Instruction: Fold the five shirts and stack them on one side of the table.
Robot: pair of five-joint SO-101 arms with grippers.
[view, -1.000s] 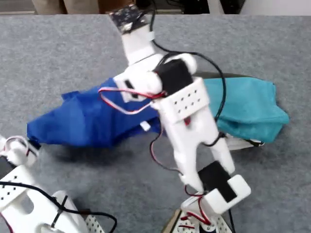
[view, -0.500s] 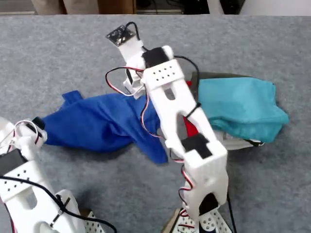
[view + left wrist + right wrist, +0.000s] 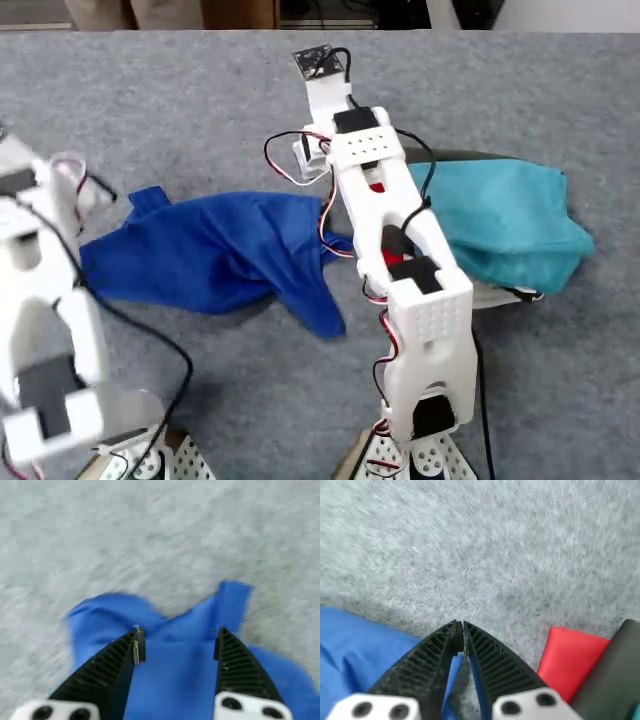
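- High view: blue shirt [image 3: 215, 262] lies crumpled and unfolded on the grey table [image 3: 150, 100], left of middle, with one sleeve tip sticking out at its far-left end
- High view: teal shirt [image 3: 505, 220] sits folded on top of a pile at the right side; a white layer [image 3: 500, 294] and a dark layer [image 3: 450, 156] show under it
- High view: my right arm [image 3: 400, 270] stretches across the table between the blue shirt and the pile; my left arm [image 3: 40, 300] stands at the blue shirt's left end
- Left wrist view: my left gripper [image 3: 177, 640] is part open with nothing between its fingers, hanging above the blue shirt [image 3: 170, 680]; the shirt's edge and a sleeve tip lie just past the fingertips, with grey table [image 3: 150, 530] beyond
- Right wrist view: my right gripper [image 3: 461, 630] is closed, tips pressed together over bare table [image 3: 520, 555], just beside the blue shirt [image 3: 360, 645]
- Right wrist view: a sliver of blue shows in the slit lower down; I cannot tell whether any cloth is caught
- Right wrist view: a red cloth [image 3: 572, 652] and a dark cloth [image 3: 615, 680] lie close on the other side of my jaws
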